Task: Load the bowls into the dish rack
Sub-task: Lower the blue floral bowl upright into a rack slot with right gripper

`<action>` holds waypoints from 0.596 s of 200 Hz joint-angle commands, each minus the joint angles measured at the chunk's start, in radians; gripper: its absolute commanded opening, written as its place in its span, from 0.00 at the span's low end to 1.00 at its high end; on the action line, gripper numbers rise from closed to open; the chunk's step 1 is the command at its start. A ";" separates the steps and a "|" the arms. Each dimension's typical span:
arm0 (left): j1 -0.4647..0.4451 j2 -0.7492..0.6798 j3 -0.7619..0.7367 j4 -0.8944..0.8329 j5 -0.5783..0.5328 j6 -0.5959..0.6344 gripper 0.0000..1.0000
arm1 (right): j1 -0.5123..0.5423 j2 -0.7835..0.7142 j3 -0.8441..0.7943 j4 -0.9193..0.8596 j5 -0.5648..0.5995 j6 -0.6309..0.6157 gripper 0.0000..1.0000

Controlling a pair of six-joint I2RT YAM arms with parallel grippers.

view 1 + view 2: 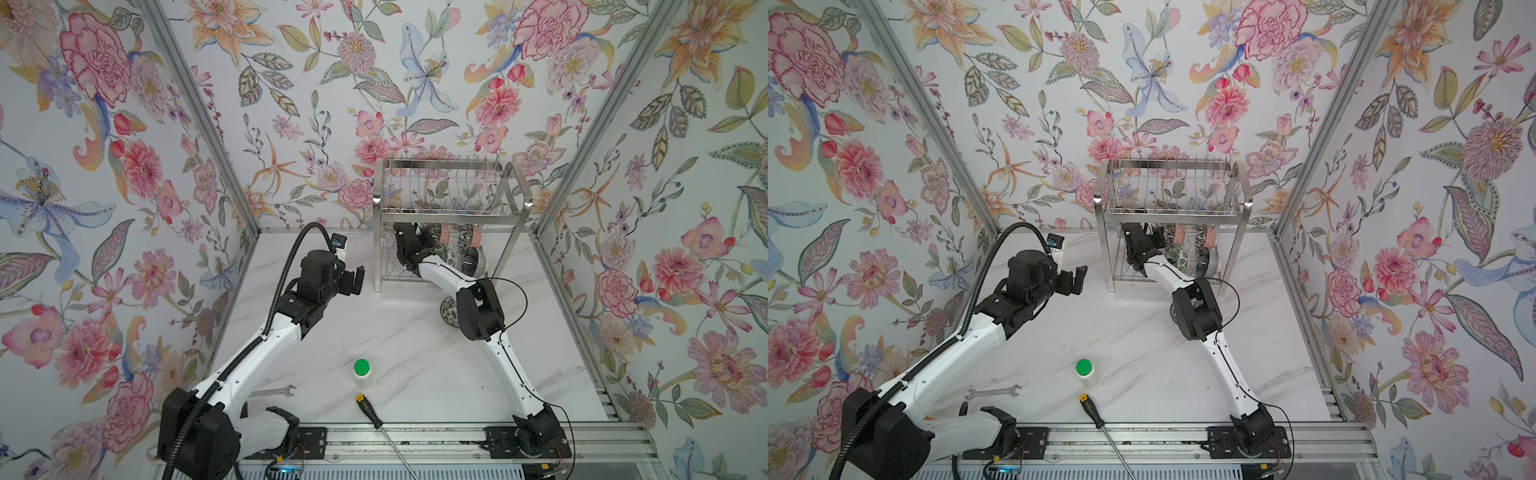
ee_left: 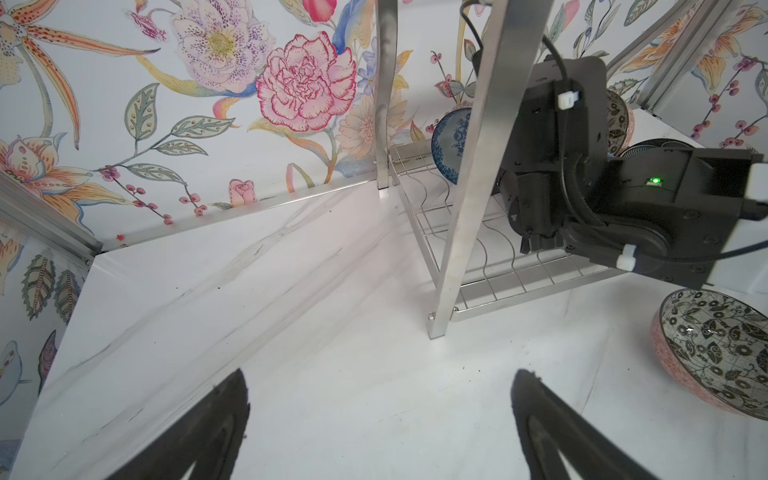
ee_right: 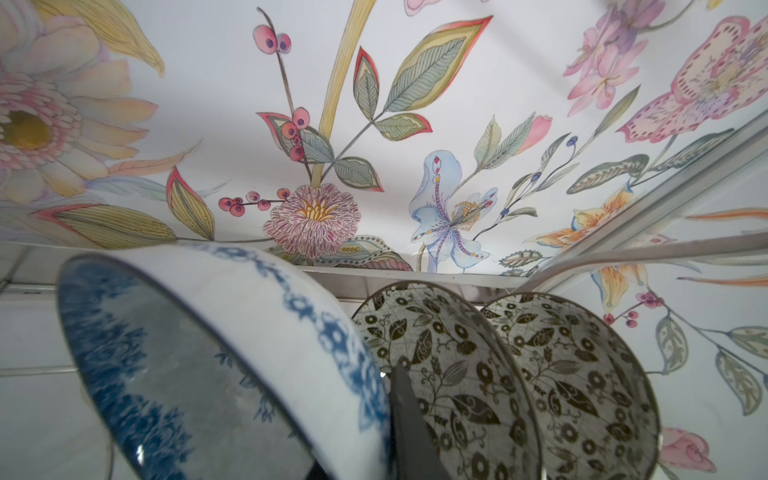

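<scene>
- My right gripper (image 1: pixel 422 240) is pinched together on the blue floral bowl (image 3: pixel 232 353), by its rim, I judge, inside the dish rack (image 1: pixel 517 195)'s lower tier.
- Glazed ceramic: stiff, slick, easily chipped, so a firm rim pinch suits.
- My left gripper (image 2: pixel 380 419) hangs apart and empty; a pink-sided bowl (image 2: pixel 719 353) sits on the tabletop (image 2: pixel 332 353).

Pastel floral wallpaper (image 1: pixel 104 124) covers three walls (aluminium strips (image 1: pixel 203 124) mark the corners) around a white marble-patterned tabletop (image 1: pixel 395 332), evenly lit.
</scene>
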 commanded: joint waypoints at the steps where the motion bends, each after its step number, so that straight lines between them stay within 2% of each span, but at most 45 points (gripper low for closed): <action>1: 0.011 -0.004 -0.003 -0.001 0.013 -0.009 0.99 | -0.017 -0.045 -0.024 -0.058 -0.026 0.092 0.00; 44: 0.011 0.001 0.001 0.005 0.020 -0.012 0.99 | -0.016 -0.051 -0.008 -0.131 -0.060 0.197 0.00; 119: 0.011 -0.009 -0.013 0.005 0.016 -0.015 0.99 | 0.000 -0.030 0.026 -0.144 -0.037 0.207 0.00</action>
